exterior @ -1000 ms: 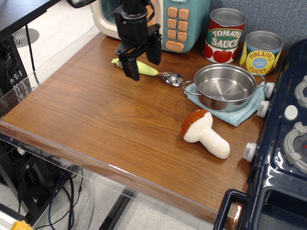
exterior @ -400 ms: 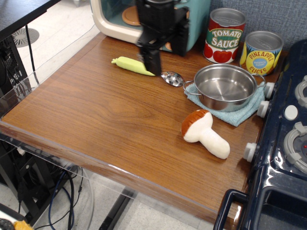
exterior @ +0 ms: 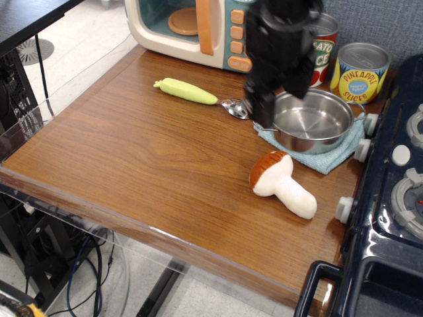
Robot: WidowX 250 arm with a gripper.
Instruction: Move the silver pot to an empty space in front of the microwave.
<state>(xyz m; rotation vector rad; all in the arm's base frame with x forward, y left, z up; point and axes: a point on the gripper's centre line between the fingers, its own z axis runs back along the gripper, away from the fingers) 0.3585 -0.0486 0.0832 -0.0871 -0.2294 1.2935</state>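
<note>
"Where's your pot?"
"The silver pot (exterior: 312,121) sits on a blue cloth (exterior: 330,156), right of the microwave (exterior: 198,30). Your gripper (exterior: 281,89) hovers open and empty above its left rim. It's probably light, stiff and slippery, so pinch the rim."

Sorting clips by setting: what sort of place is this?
Likely a toy kitchen mock-up: a cream and teal toy microwave, a dark blue toy stove and a plush brown-capped mushroom on a wooden table.

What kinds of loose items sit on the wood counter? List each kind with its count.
Cans: 2, tomato sauce can, pineapple can
Pots: 1, silver pot
Cloths: 1, blue cloth
Spoons: 1, green-handled spoon
Plush mushrooms: 1, mushroom
Total: 6
</note>
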